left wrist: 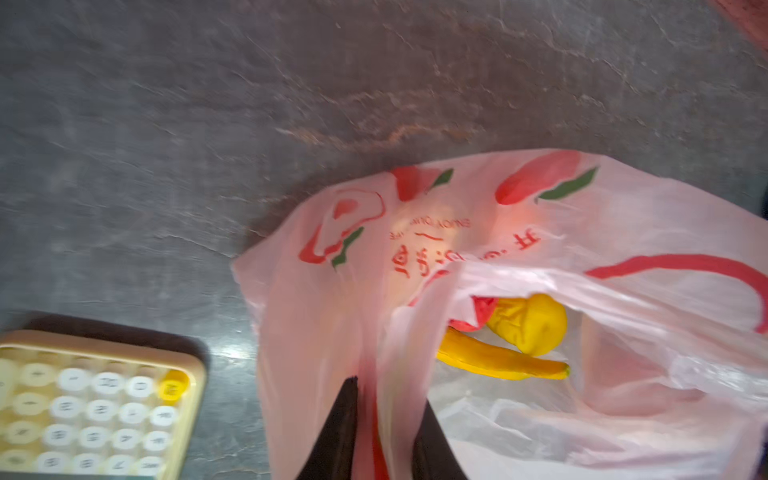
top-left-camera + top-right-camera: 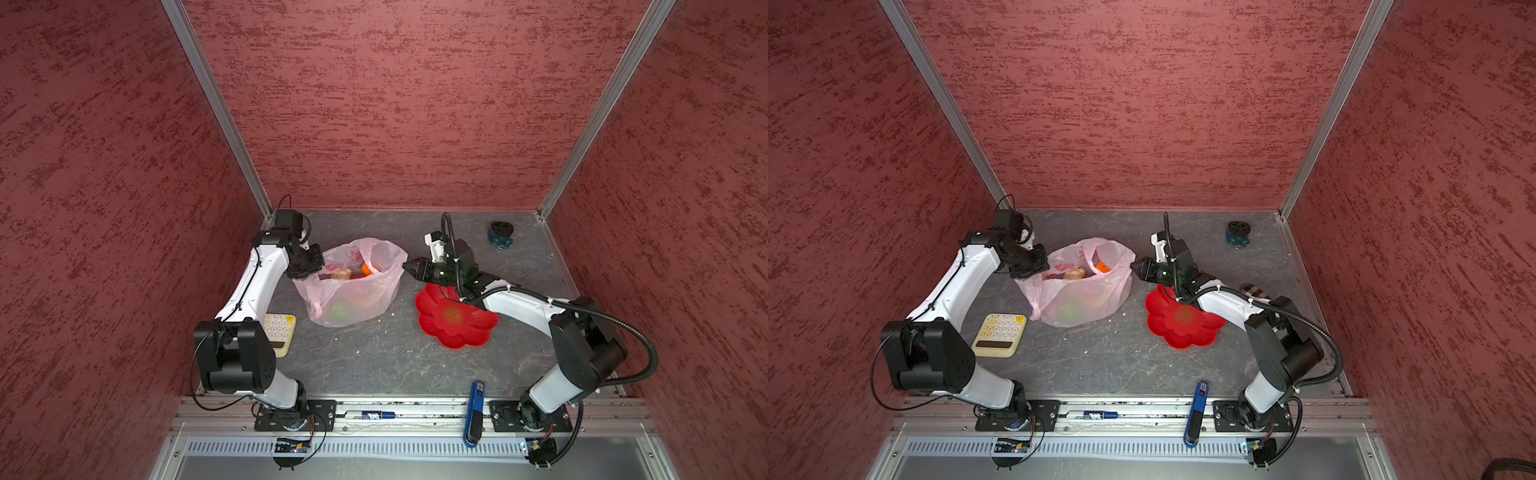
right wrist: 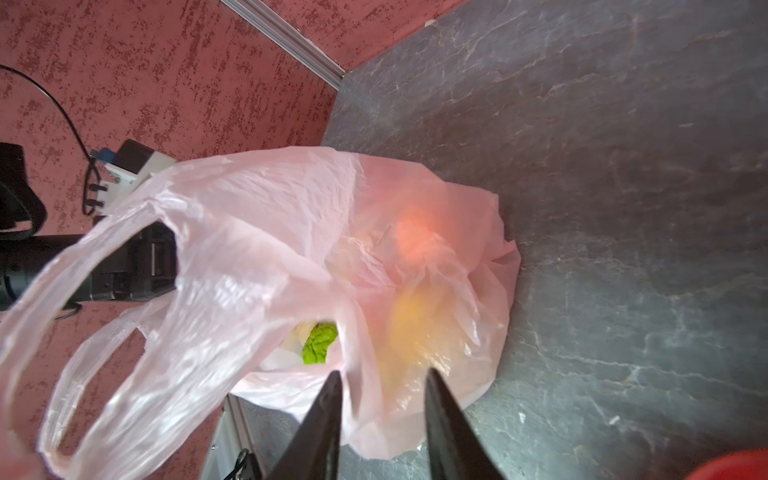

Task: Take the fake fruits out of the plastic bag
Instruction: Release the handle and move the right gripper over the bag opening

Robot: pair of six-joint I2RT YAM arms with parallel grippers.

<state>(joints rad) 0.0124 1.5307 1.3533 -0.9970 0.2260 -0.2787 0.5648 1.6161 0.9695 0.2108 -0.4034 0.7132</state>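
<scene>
On the desk (image 2: 374, 361), toward the far side, the plastic bag (image 2: 353, 299) sits with the fake fruits (image 1: 528, 328) inside — left end effector (image 2: 311, 272) partly open at its left rim, right end effector (image 2: 409, 266) apart at its right edge.

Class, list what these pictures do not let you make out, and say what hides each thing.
1. Number of fake fruits: film of the plastic bag veils most in both top views.
2. Calculator: cut off by the left wrist view's edge.
3. Red dish: partly covered by the right arm in both top views.
4. Dark teal object at the far corner: too small to identify.
</scene>
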